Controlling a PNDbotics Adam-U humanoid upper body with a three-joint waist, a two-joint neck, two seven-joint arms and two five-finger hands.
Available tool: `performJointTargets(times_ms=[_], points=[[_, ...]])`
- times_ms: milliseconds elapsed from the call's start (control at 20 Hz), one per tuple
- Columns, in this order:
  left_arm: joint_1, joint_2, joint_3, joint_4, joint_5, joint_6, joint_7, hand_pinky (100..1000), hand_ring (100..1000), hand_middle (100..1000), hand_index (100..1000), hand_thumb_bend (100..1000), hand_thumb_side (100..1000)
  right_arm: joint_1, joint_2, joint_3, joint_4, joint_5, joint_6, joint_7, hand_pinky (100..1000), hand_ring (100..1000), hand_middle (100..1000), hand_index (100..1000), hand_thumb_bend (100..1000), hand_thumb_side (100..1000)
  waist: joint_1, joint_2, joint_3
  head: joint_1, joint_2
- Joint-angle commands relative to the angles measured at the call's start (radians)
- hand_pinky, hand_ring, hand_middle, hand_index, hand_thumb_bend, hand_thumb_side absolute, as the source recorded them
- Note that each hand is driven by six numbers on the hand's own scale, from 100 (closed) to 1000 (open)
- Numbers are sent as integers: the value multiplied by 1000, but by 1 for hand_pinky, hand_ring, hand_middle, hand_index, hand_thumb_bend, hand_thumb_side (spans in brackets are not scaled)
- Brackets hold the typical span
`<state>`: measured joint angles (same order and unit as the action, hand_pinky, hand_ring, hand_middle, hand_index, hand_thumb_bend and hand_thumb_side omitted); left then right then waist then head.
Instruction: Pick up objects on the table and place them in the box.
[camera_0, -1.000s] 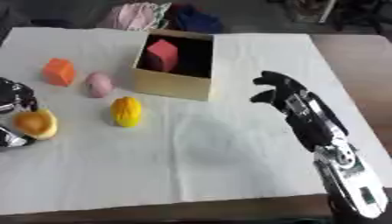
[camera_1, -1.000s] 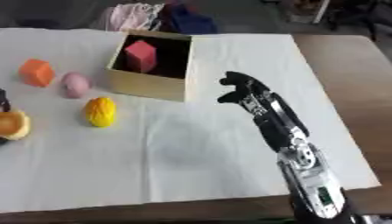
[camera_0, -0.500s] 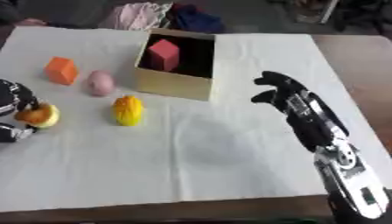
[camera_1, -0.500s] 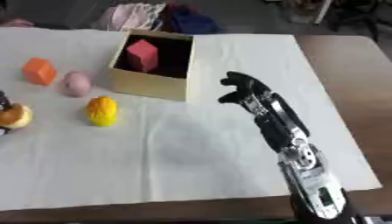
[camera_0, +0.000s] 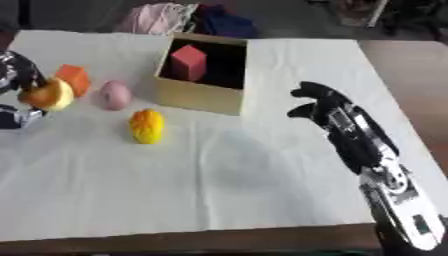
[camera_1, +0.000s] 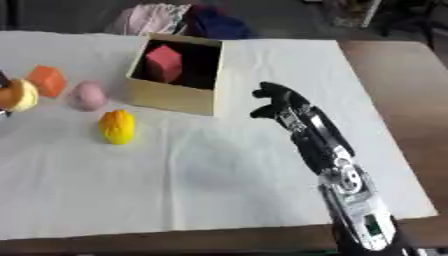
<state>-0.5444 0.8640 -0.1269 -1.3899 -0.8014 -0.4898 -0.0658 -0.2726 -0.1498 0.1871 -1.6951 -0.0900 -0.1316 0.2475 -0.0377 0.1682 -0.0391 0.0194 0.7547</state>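
The left hand (camera_0: 16, 85) grips a rounded yellow-orange fruit (camera_0: 50, 95) raised beside the orange block (camera_0: 73, 79), presumably for transfer to the open wooden box (camera_0: 199, 97), while the right hand (camera_0: 325, 104) idles with relaxed fingers.

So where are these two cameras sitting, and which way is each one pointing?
Left eye view: in the robot's head, looking down at the white-clothed table; the left hand, holding a yellow-orange fruit, shows at the left edge, the right hand and forearm on the right.
Right eye view: beside it, facing the same way; the left hand is nearly cut off.
Both share the box with a red block inside, and three loose objects.
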Motion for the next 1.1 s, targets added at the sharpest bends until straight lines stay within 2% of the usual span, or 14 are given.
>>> performJointTargets(times_ms=[50, 300, 600, 900, 1100], points=[[-73, 26, -6, -6, 18, -8, -27, 551, 373, 369, 513, 156, 204, -8, -7, 4, -8, -6, -1, 6, 819, 688, 803, 889, 100, 786, 5, -22, -4, 9, -3], [-231, -52, -52, 88, -29, -38, -58, 556, 381, 379, 524, 197, 201, -9, 0, 10, -8, -10, 0, 10, 819, 688, 803, 889, 100, 787, -2, -26, -19, 21, 3], [-384, -193, -70, 248, -115, -66, -49, 559, 388, 389, 537, 150, 188, -12, 11, 23, -7, -17, 3, 22, 819, 688, 803, 889, 100, 788, -13, -27, -46, 45, -6], [-477, -334, -52, 396, -241, -65, 3, 567, 395, 399, 548, 137, 181, -18, 25, 41, -7, -27, 8, 37, 818, 688, 803, 888, 100, 795, -23, -19, -85, 84, -22], [-504, -399, -43, 459, -315, -64, 40, 594, 432, 447, 602, 177, 190, -21, 35, 51, -9, -33, 11, 48, 818, 688, 803, 888, 100, 797, -25, -13, -108, 104, -29]])
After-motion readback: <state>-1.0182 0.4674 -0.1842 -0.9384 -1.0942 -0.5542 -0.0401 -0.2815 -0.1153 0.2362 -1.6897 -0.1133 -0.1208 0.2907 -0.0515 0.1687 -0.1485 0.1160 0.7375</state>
